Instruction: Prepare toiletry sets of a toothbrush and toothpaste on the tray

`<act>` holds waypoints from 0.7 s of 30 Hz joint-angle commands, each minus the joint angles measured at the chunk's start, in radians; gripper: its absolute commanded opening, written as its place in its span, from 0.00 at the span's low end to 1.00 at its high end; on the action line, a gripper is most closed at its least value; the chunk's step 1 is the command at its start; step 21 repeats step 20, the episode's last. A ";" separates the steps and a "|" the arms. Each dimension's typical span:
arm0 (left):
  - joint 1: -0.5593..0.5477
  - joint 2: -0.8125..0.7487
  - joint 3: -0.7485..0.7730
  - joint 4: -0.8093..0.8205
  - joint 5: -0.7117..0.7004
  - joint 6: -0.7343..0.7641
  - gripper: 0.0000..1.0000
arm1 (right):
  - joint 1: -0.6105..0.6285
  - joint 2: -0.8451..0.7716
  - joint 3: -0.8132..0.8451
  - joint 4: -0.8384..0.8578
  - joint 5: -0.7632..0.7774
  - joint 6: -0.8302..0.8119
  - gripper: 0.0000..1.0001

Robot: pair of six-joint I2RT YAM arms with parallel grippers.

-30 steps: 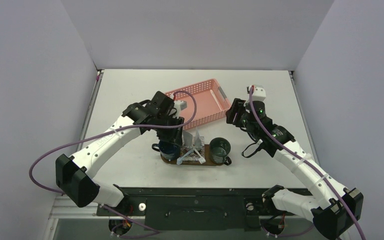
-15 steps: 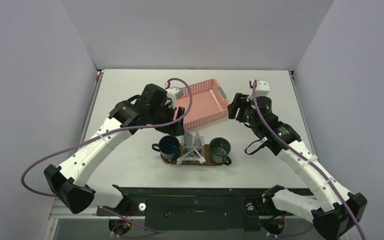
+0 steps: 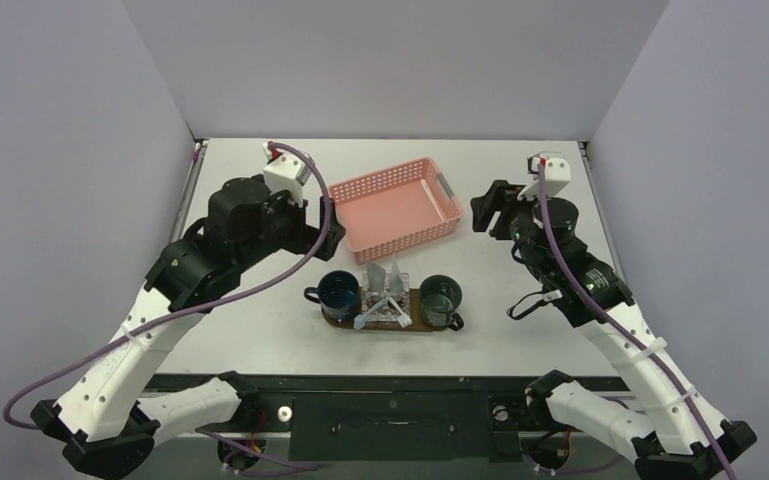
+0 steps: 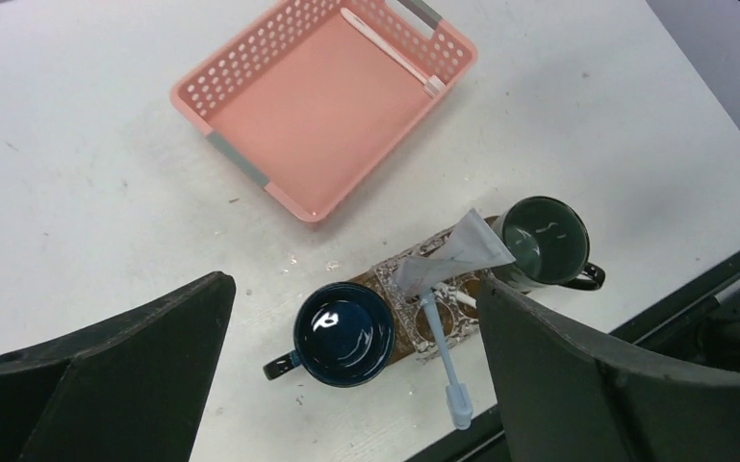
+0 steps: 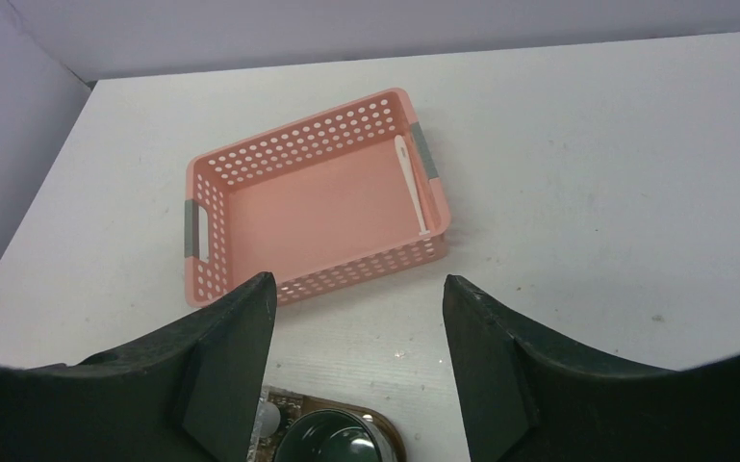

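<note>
- Nearest the bases, the flat dark brown oval wooden tray [image 3: 415,326] lies well below the left gripper [image 4: 354,289], framed between its black fingers [image 4: 106,385], which are spread wide and hold nothing.
- On it, a dark blue ceramic mug [image 4: 342,334] sits toward the left finger and a dark green ceramic mug [image 4: 542,241] by the right one. Both look empty.
- Between the mugs, a small clear square holder [image 4: 399,294] props two silver toothpaste tubes [image 4: 467,252] and two leaning plastic toothbrushes [image 4: 443,361], one light blue and one white, heads tipped toward the near edge. My guess is they stand upright so they're easy to pinch.
- The right gripper [image 5: 358,281] is also parted and empty, and it looks down on the pink perforated plastic basket [image 5: 289,144] ahead of its fingers.
- Farthest out, a slim white toothbrush [image 5: 412,188] lies flat against the basket's short wall, ahead of the right-hand finger. That's likely the next pick.
</note>
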 commanded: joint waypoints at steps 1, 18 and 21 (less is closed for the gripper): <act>0.009 -0.066 -0.052 0.119 -0.106 0.044 0.97 | -0.005 -0.034 0.038 -0.005 0.068 -0.011 0.60; 0.010 -0.198 -0.160 0.200 -0.139 0.028 0.96 | -0.006 -0.107 0.044 -0.038 0.083 -0.022 0.62; 0.010 -0.191 -0.154 0.200 -0.133 0.028 0.96 | -0.006 -0.107 0.040 -0.040 0.092 -0.011 0.64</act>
